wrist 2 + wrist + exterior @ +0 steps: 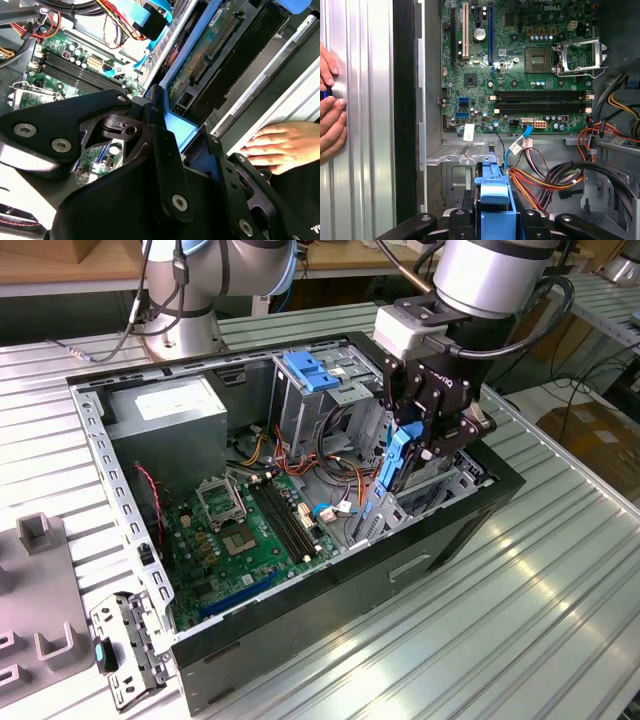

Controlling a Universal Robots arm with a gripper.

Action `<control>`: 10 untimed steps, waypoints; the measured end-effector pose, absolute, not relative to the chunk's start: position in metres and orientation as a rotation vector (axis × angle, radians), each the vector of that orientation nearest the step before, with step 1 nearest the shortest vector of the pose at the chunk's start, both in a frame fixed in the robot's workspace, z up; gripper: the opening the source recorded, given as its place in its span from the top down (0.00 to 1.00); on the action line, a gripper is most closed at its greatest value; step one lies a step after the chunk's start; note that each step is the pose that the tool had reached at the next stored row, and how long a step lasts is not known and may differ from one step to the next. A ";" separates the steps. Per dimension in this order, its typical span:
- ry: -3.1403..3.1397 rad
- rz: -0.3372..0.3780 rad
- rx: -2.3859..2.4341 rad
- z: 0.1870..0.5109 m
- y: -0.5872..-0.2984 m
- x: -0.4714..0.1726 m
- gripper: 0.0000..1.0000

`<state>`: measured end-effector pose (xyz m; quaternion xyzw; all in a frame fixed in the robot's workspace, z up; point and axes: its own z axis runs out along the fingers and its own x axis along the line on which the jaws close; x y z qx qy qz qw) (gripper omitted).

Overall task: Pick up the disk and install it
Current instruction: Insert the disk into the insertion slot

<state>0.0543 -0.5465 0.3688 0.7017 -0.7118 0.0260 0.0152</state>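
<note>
Judging by the metal body, the disk [398, 462] is dense and stiff, but one face is bare circuit board, so it won't like knocks. Best held by the blue bracket edges. The tool [428, 436] is pinching it on edge, arm pointing straight down over the drive bay at the case's [300, 650] edge toward the exterior view's right.

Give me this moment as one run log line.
gripper: shut on disk | disk: held on edge over open computer case | seated: cannot tell | hand: on table beside case
</note>
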 end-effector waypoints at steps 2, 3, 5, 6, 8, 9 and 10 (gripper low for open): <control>-2.214 0.082 2.183 0.369 -0.546 0.054 0.56; -2.214 0.083 2.182 0.369 -0.547 0.054 0.56; -2.214 0.083 2.182 0.369 -0.547 0.054 0.49; -2.213 0.084 2.182 0.369 -0.547 0.054 0.49; -2.213 0.085 2.182 0.369 -0.547 0.054 0.49; -2.213 0.085 2.182 0.369 -0.546 0.054 0.51; -2.213 0.085 2.181 0.369 -0.547 0.054 0.64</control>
